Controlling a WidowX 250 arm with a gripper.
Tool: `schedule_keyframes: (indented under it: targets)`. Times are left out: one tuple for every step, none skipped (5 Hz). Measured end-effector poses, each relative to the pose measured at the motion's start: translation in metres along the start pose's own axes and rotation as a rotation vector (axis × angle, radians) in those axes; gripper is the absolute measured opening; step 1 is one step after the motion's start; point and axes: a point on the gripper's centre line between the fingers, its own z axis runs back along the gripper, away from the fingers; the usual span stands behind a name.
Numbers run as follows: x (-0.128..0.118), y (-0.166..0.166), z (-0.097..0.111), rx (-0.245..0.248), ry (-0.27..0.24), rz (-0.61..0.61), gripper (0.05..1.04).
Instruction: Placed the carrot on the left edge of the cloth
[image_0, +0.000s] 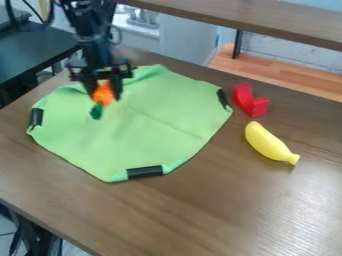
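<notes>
My gripper (105, 92) hangs over the upper left part of the green cloth (153, 130), shut on the orange carrot (103, 94). The carrot's green top points down toward the camera. Whether the carrot touches the cloth I cannot tell. The cloth lies spread on the brown table, with black strips at its left, front and right edges and another part of its rim behind the gripper.
A red curved block (251, 102) lies just right of the cloth, with a yellow banana (268, 143) in front of it. The wooden table (220, 215) extends to the front and right. A raised shelf (267, 22) crosses behind.
</notes>
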Motion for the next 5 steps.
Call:
schedule_keyframes:
  targets:
    - [0.021,0.032,0.000,0.034,-0.025,0.075,0.534]
    - [0.015,0.051,-0.005,0.055,0.024,0.134,0.534]
    - [0.001,0.054,-0.012,0.060,0.074,0.142,0.534]
    - [-0.012,0.057,-0.024,0.075,0.101,0.147,0.534]
    - [-0.011,0.059,-0.025,0.090,0.086,0.159,0.584]
